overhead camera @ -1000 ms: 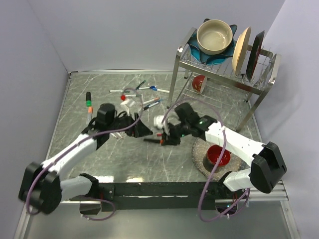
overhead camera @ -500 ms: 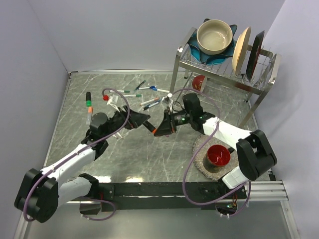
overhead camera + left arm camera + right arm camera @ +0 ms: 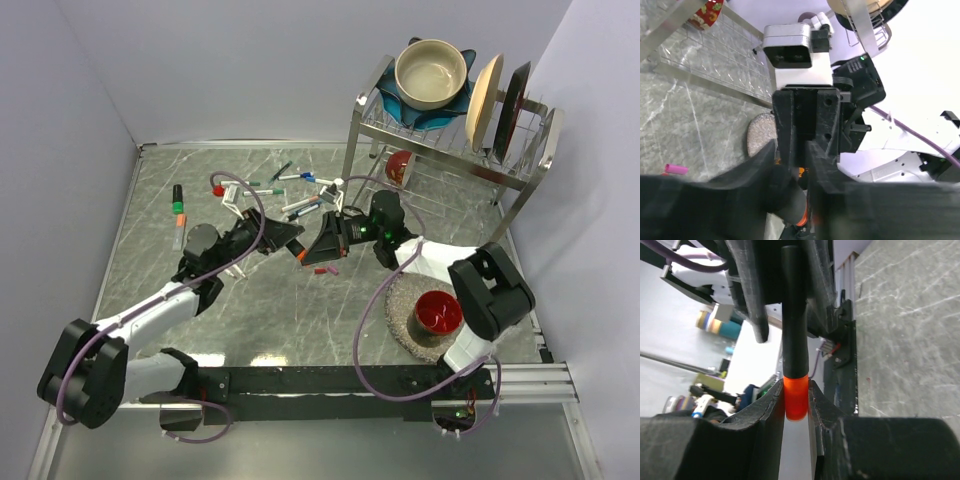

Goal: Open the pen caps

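- The right hand (image 3: pixel 795 390) is pinched shut on the orange cap (image 3: pixel 795 399) of a black pen (image 3: pixel 792 310). The pen is up in the air, between the two hands, over the middle of the bench (image 3: pixel 200 300).
- The left hand (image 3: pixel 791 165) has its two fingers close on each side of the pen's black body. I cannot tell if they are squeezing it yet.
- The pen looks light, hard and thin. It will not bend, but the smooth plastic could slip if the hold is weak.
- The cap is short, so there is little to grab. I think it is best to hold the cap in the middle and the body right next to it, then pull straight apart.
- A crooked pull could jam the cap or make the pen pop out.
- The bench is flat grey stone with pale lines. It looks hard and a bit slick, so a dropped cap may roll.
- One pink cap (image 3: pixel 327 270) lies loose on the bench, just under the hands.
- The other pens (image 3: pixel 300 205) lie in a messy bunch a little further back.
- A metal dish rack (image 3: pixel 450 140) and a red bowl (image 3: pixel 437 312) sit on the right, away from the pull.
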Robot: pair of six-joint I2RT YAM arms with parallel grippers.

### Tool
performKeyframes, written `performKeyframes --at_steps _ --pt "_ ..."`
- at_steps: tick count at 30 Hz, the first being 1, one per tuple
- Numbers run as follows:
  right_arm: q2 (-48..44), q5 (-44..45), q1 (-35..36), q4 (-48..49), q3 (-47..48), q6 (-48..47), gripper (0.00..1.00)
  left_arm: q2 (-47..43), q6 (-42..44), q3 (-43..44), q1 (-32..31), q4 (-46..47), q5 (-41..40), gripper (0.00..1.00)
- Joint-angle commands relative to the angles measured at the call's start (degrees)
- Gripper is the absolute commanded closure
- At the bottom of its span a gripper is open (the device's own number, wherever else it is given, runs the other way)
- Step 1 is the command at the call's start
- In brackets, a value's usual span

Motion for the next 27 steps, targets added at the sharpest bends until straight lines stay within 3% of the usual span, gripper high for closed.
performKeyframes --at_steps 1,2,4,8,10,11,12,14,16,21,23,25,27 --pt "1.7 -1.1 -0.4 14.3 0.4 10.2 1.00 0.6 -3.0 2.7 -0.2 6.2 4.1 0.74" --pt "2.0 -1.3 -0.9 15.2 0.5 10.9 1.00 0.4 -3.1 2.7 -0.2 6.2 4.3 0.79" --pt "2.3 -1.4 -1.4 16.5 0.5 11.0 1.00 -0.1 -3.1 3.3 -0.2 4.3 4.5 0.99" --pt "0.9 -1.5 -1.6 12.0 -0.2 3.4 1.00 -2.5 -1.7 4.4 0.2 -1.0 2.0 0.99" --pt "-1.3 -1.3 -1.0 0.7 -0.6 -4.2 1.00 -5.8 0.1 6.0 3.9 -6.1 -2.6 0.99" --pt "-3.4 -0.8 -0.5 -5.4 -0.6 -15.5 1.00 -7.1 0.4 6.5 6.2 -9.4 -3.8 0.99" --pt "-4.2 -0.4 0.9 -19.4 0.0 -21.8 1.00 -9.7 -0.1 6.6 8.7 -10.0 -4.9 0.99" --pt "-5.6 0.3 2.4 -30.3 1.4 -34.6 1.00 -11.6 -1.0 6.6 17.3 -10.2 -5.1 0.99" --pt "-5.7 1.0 4.0 -34.7 1.7 -36.4 1.00 -11.7 -1.2 8.8 24.5 -11.4 -2.7 0.99" --pt "-3.6 3.5 4.5 -43.4 4.4 -42.7 1.00 -11.5 1.8 11.5 30.1 -16.0 1.1 0.99" --pt "-4.1 11.1 4.5 -49.2 7.1 -50.6 1.00 -11.8 3.3 11.6 30.4 -18.1 2.0 0.99" --pt "-4.1 27.1 4.6 -56.8 8.9 -54.3 1.00 -12.0 4.6 11.3 30.4 -24.2 2.6 0.99" --pt "-2.8 37.1 4.3 -61.1 10.8 -57.5 1.00 -12.0 7.2 11.0 30.3 -30.4 1.2 0.99"
